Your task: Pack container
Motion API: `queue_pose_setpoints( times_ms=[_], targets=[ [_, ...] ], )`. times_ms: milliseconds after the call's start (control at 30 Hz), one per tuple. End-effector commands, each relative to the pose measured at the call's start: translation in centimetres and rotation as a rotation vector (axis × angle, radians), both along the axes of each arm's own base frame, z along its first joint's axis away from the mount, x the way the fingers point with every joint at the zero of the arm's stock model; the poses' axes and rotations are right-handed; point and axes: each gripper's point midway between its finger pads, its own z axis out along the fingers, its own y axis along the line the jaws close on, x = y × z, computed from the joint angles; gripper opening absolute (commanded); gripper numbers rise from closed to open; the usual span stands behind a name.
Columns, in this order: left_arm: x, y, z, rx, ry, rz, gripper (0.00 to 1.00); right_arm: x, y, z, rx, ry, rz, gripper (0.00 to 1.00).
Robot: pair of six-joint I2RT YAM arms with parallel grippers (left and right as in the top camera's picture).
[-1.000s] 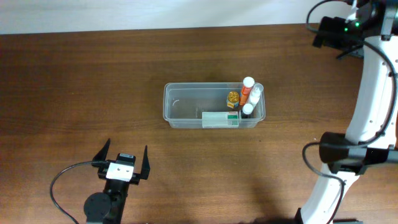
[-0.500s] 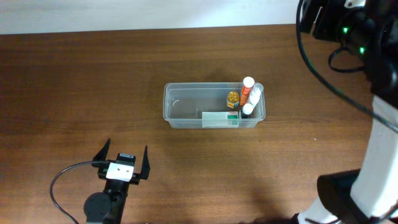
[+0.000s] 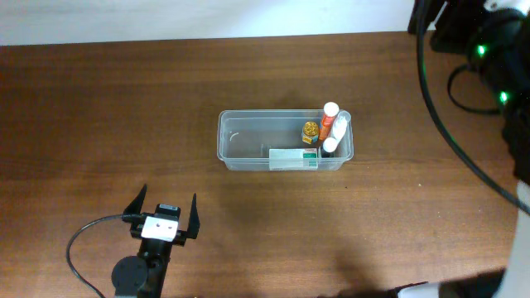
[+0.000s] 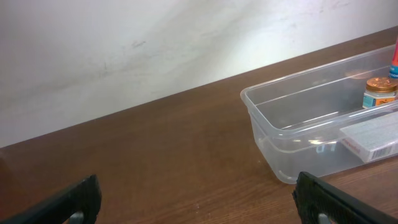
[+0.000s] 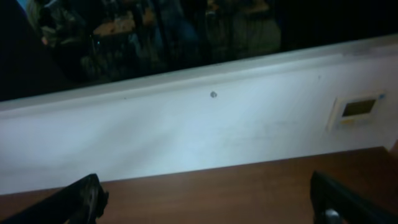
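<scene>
My left claw (image 3: 168,199) sits low at the near left of the table (image 3: 99,99), and its two fingers are spread wide with nothing between them. My right claw (image 5: 208,205) is up at the far right. It looks at the white wall past the table edge, and its fingers are wide apart and hold nothing too. The container (image 3: 248,142) stands in the middle of the table, a bit to the right, well apart from both claws. Its left half is bare. In its right half a white box (image 3: 294,158) lies along the near wall, a small jar (image 3: 310,129) with a gold lid stands behind it, and some little bottles (image 3: 330,120) crowd the right end. I think this tub is light, with thin walls that bend a bit when squeezed. It looks smooth, so it could slip. The right end must be the heavier one. If I had to move it, I would pinch the rim at the bare left end (image 4: 249,99), one finger inside and one outside, and go slowly so the bottles do not fall over.
</scene>
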Motion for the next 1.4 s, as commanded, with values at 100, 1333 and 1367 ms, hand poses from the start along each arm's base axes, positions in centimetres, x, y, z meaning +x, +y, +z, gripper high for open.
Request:
queue_pose_setpoints(
  times_ms=[100,1333,1367],
  targets=[
    [0.0,0.3,-0.1,-0.002,-0.004,0.013,0.99,-3.1,-0.6,-1.0,0.017,-0.087,-0.010,0.98],
    [0.0,0.3,-0.1,-0.002,-0.004,0.013,0.99,-11.1,-0.9,-35.0,0.053,-0.288,0.102,0.98],
    [0.0,0.3,-0.1,-0.002,-0.004,0.013,0.99,-11.0,-1.0,-35.7,0.050,-0.275,0.101,0.98]
  ],
)
